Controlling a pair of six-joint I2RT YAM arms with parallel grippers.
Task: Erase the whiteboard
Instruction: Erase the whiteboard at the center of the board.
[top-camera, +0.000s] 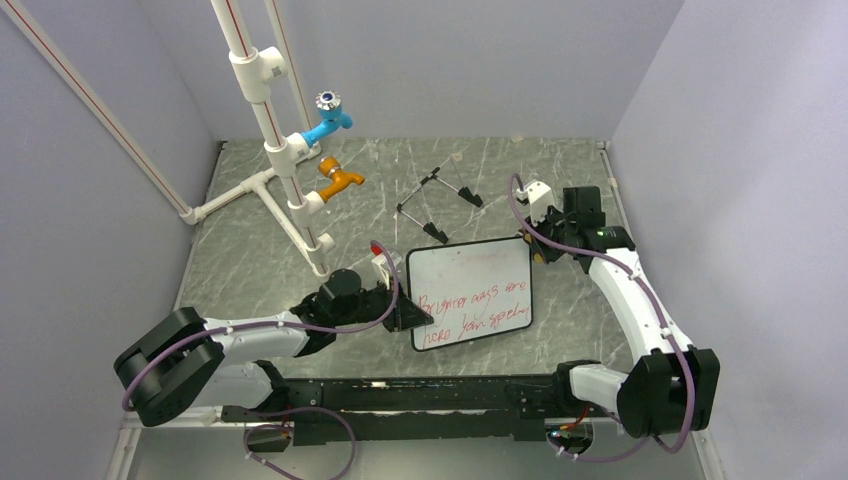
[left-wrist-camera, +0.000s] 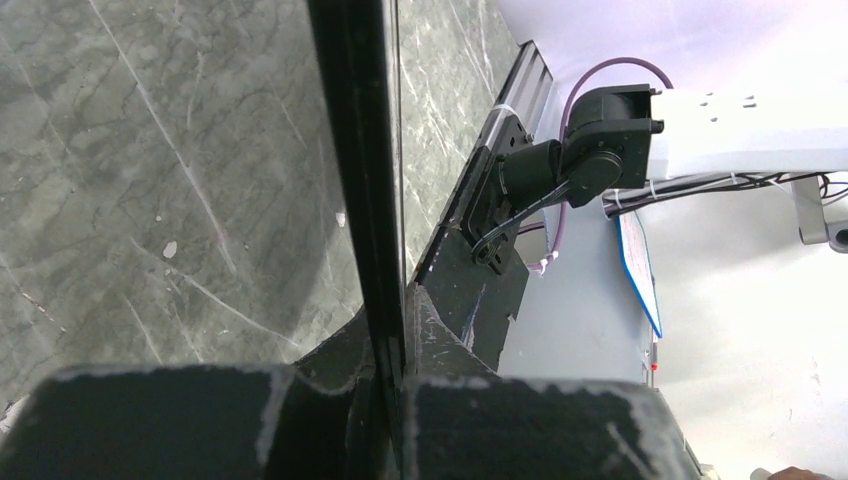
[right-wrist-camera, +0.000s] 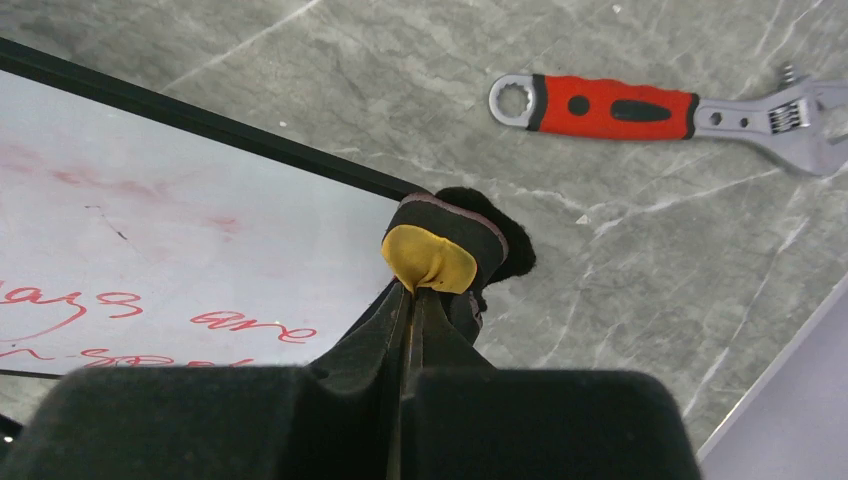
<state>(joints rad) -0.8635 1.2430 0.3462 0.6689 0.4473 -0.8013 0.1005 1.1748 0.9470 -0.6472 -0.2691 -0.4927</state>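
The whiteboard (top-camera: 470, 292) is held up above mid-table, with a thin black frame. Its upper part is blank with faint pink smears, and red handwriting crosses the lower half. My left gripper (top-camera: 405, 312) is shut on its left edge. In the left wrist view the black frame (left-wrist-camera: 355, 150) runs edge-on into the closed left gripper (left-wrist-camera: 390, 350). My right gripper (top-camera: 537, 250) is at the board's upper right corner, shut on a yellow-and-black eraser (right-wrist-camera: 445, 250). The right wrist view has that eraser held just off the corner of the whiteboard (right-wrist-camera: 150, 200).
A red-handled adjustable wrench (right-wrist-camera: 620, 105) lies on the grey marble table beyond the eraser. Black wire easel feet (top-camera: 437, 195) lie behind the board. A white pipe frame with a blue tap (top-camera: 330, 118) and an orange tap (top-camera: 338, 180) stands at the back left.
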